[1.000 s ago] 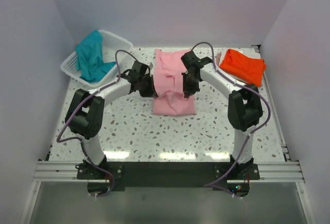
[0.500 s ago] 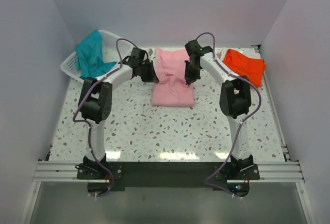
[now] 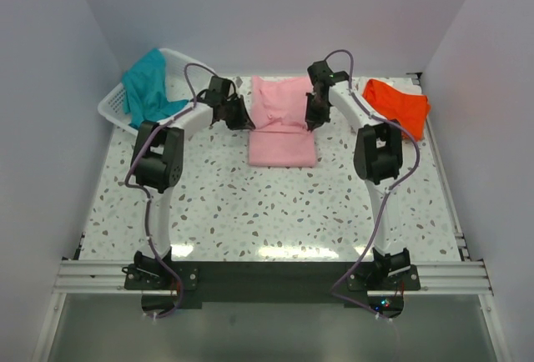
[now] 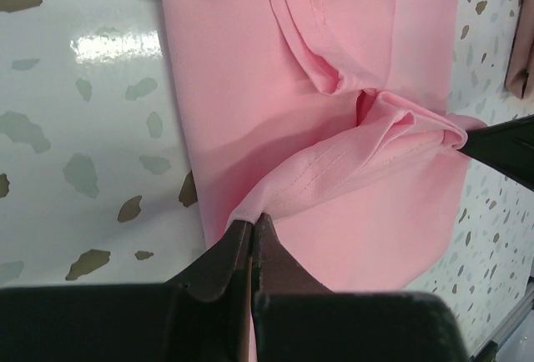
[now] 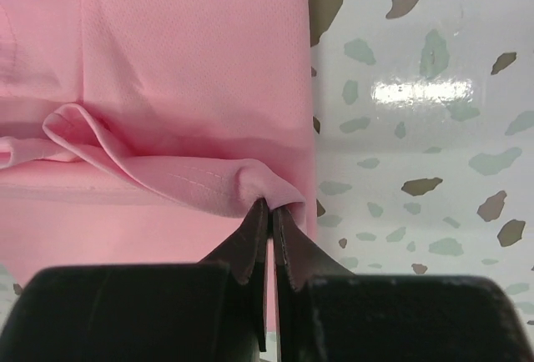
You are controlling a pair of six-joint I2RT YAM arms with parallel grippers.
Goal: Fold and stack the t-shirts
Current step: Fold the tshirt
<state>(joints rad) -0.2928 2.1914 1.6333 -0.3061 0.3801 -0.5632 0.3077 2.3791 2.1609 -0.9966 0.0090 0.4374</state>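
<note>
The light pink t-shirt [image 3: 282, 128] lies folded at the back middle of the table, its hem lifted in a sagging band between both arms. My left gripper [image 3: 246, 122] is shut on the hem's left corner [image 4: 250, 212]. On the other side my right gripper [image 3: 310, 122] is shut on the right corner [image 5: 271, 197]. The pink cloth [image 4: 334, 87] [image 5: 167, 87] covers part of each wrist view under the held fold. A bright orange t-shirt [image 3: 395, 105] lies folded at the back right. The teal t-shirt [image 3: 148, 88] hangs crumpled out of the basket.
A white lattice basket [image 3: 190, 68] stands at the back left corner. The speckled tabletop [image 3: 275, 212] runs from the shirt to the arm bases. White walls close in the back and both sides.
Both grippers have carried the pink hem away from the bases toward the back wall, doubling the shirt over itself. The pink pile now lies shorter and farther back.
</note>
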